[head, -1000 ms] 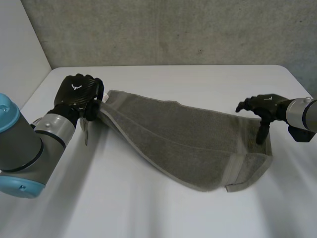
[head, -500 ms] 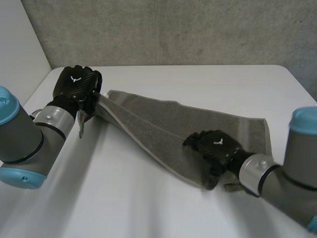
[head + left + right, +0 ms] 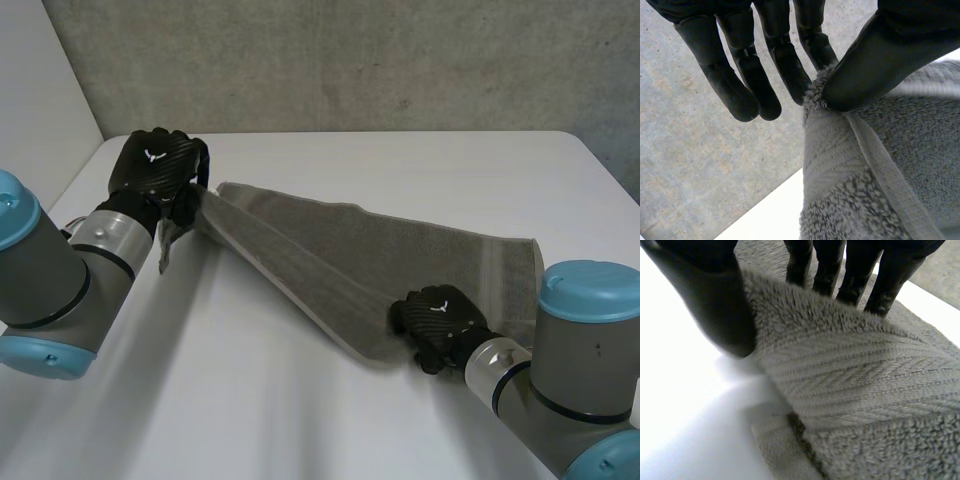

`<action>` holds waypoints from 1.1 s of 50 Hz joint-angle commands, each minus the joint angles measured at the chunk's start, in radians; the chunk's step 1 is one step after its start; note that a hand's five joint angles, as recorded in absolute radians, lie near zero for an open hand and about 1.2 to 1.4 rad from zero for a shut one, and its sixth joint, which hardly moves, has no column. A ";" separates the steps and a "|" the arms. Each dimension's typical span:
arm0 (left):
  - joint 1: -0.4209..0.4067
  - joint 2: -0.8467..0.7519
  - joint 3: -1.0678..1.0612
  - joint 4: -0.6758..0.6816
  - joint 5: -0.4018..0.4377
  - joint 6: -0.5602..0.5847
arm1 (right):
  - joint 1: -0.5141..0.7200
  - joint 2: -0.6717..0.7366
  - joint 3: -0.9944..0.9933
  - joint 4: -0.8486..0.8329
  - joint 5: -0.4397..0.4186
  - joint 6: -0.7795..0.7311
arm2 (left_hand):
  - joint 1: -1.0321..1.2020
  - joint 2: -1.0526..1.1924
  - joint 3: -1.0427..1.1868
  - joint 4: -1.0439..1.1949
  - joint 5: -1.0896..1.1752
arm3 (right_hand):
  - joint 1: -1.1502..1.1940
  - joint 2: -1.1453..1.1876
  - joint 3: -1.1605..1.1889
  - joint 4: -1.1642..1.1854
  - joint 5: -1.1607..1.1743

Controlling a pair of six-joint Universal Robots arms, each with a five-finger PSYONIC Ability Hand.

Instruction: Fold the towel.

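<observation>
A grey towel (image 3: 400, 250) lies stretched slantwise across the white table (image 3: 250, 400), from the far left to the near right. My left hand (image 3: 150, 172) holds its far-left corner a little above the table. In the left wrist view the thumb (image 3: 880, 60) pinches that towel corner (image 3: 840, 150) against the fingers. My right hand (image 3: 432, 315) sits with curled fingers on the towel's near edge, close to its near-right end. In the right wrist view the towel's banded edge (image 3: 850, 380) lies between the thumb (image 3: 710, 295) and the fingers (image 3: 890, 275).
A grey wall (image 3: 350, 60) runs behind the table's far edge. Bare table lies in front of the towel and along the far side. My right arm (image 3: 575, 350) reaches in from the near right corner.
My right hand has left the towel's far-right end, swung to the near edge and curled on it. The left hand keeps the lifted corner, barely moved.
</observation>
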 commanded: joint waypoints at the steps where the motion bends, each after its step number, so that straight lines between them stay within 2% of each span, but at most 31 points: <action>1: -0.003 0.006 -0.004 -0.001 0.000 0.000 | -0.007 -0.066 0.002 -0.027 0.075 -0.074 | -0.061 -0.106 -0.153 -0.123 -0.258 | 0.415 0.414 0.417 0.408 0.407; 5: -0.003 0.014 -0.004 -0.001 0.000 0.001 | -0.007 -0.141 -0.015 -0.016 0.078 -0.091 | -0.061 -0.106 -0.153 -0.123 -0.258 | 0.415 0.414 0.418 0.408 0.408; 7: -0.005 0.042 0.001 -0.006 0.001 0.003 | -0.008 -0.243 -0.044 -0.001 0.079 -0.090 | -0.061 -0.106 -0.153 -0.123 -0.258 | 0.415 0.414 0.418 0.408 0.408; 10: -0.003 0.073 0.001 -0.014 0.003 0.003 | -0.007 -0.307 -0.067 0.024 0.078 -0.091 | -0.061 -0.106 -0.153 -0.123 -0.258 | 0.415 0.414 0.418 0.408 0.408; 12: 0.000 0.140 0.007 -0.035 0.003 0.003 | -0.019 -0.397 -0.142 0.126 0.052 -0.091 | -0.061 -0.106 -0.153 -0.123 -0.258 | 0.415 0.414 0.418 0.408 0.408; 13: 0.000 0.141 0.007 -0.035 0.003 0.003 | -0.019 -0.397 -0.142 0.127 0.052 -0.091 | -0.061 -0.106 -0.153 -0.123 -0.258 | 0.415 0.414 0.418 0.408 0.408; 15: 0.009 0.226 0.011 -0.049 0.003 0.003 | -0.068 -0.439 -0.243 0.287 -0.005 -0.091 | -0.061 -0.106 -0.153 -0.123 -0.258 | 0.415 0.414 0.418 0.408 0.408; 16: 0.009 0.227 0.011 -0.049 0.003 0.003 | -0.068 -0.439 -0.243 0.288 -0.005 -0.091 | -0.061 -0.106 -0.153 -0.123 -0.258 | 0.415 0.414 0.418 0.408 0.408; 18: 0.014 0.321 0.016 -0.052 0.003 0.004 | -0.132 -0.453 -0.350 0.437 -0.077 -0.088 | -0.061 -0.106 -0.153 -0.123 -0.258 | 0.415 0.414 0.418 0.408 0.408; 21: 0.014 0.365 0.019 -0.054 0.005 0.003 | -0.168 -0.456 -0.407 0.493 -0.109 -0.087 | -0.061 -0.106 -0.153 -0.123 -0.258 | 0.415 0.414 0.418 0.408 0.408; 23: 0.020 0.432 0.024 -0.057 0.005 0.003 | -0.236 -0.468 -0.516 0.576 -0.161 -0.085 | -0.061 -0.106 -0.153 -0.123 -0.258 | 0.415 0.414 0.418 0.408 0.408; 31: 0.021 0.445 0.012 -0.122 0.014 0.004 | -0.342 -0.430 -0.654 0.683 -0.256 -0.085 | -0.061 -0.106 -0.153 -0.123 -0.258 | 0.415 0.414 0.418 0.408 0.408; 37: 0.018 0.305 0.002 -0.132 0.012 0.012 | -0.349 -0.298 -0.667 0.686 -0.275 -0.091 | -0.061 -0.106 -0.153 -0.123 -0.258 | 0.415 0.414 0.418 0.408 0.408; 40: 0.014 0.140 0.034 -0.132 0.012 0.017 | -0.314 -0.152 -0.688 0.685 -0.254 -0.123 | -0.061 -0.106 -0.153 -0.123 -0.258 | 0.415 0.414 0.418 0.408 0.408; 41: 0.014 0.139 0.034 -0.132 0.012 0.017 | -0.313 -0.152 -0.688 0.685 -0.254 -0.124 | -0.061 -0.106 -0.153 -0.123 -0.258 | 0.415 0.414 0.418 0.408 0.408; 43: 0.015 0.019 0.109 -0.135 0.006 0.027 | -0.292 -0.037 -0.731 0.683 -0.247 -0.169 | -0.061 -0.106 -0.153 -0.123 -0.258 | 0.415 0.414 0.418 0.408 0.408; 44: 0.015 0.018 0.110 -0.135 0.006 0.027 | -0.292 -0.037 -0.731 0.683 -0.247 -0.170 | -0.061 -0.106 -0.153 -0.123 -0.258 | 0.415 0.414 0.418 0.408 0.408; 46: 0.015 -0.083 0.224 -0.150 0.000 0.059 | -0.277 0.050 -0.813 0.658 -0.206 -0.191 | -0.061 -0.106 -0.153 -0.123 -0.258 | 0.415 0.414 0.418 0.408 0.408; 49: 0.005 -0.127 0.347 -0.170 -0.015 0.096 | -0.266 0.078 -0.861 0.617 -0.186 -0.193 | -0.061 -0.106 -0.153 -0.123 -0.258 | 0.415 0.414 0.418 0.408 0.408; 51: 0.005 -0.128 0.401 -0.169 -0.029 0.098 | -0.243 0.094 -0.918 0.413 -0.165 -0.182 | -0.061 -0.106 -0.153 -0.123 -0.258 | 0.415 0.414 0.418 0.408 0.408; 52: 0.005 -0.122 0.441 -0.161 -0.046 0.090 | -0.243 0.094 -0.918 0.412 -0.165 -0.182 | -0.061 -0.106 -0.153 -0.123 -0.258 | 0.415 0.414 0.418 0.408 0.408; 54: 0.006 -0.114 0.474 -0.135 -0.067 0.075 | -0.228 0.069 -0.874 0.130 -0.166 -0.144 | -0.061 -0.106 -0.153 -0.123 -0.258 | 0.415 0.414 0.418 0.408 0.408; 55: 0.006 -0.102 0.493 -0.089 -0.092 0.054 | -0.228 0.069 -0.874 0.128 -0.166 -0.144 | -0.061 -0.106 -0.153 -0.123 -0.258 | 0.415 0.414 0.418 0.408 0.408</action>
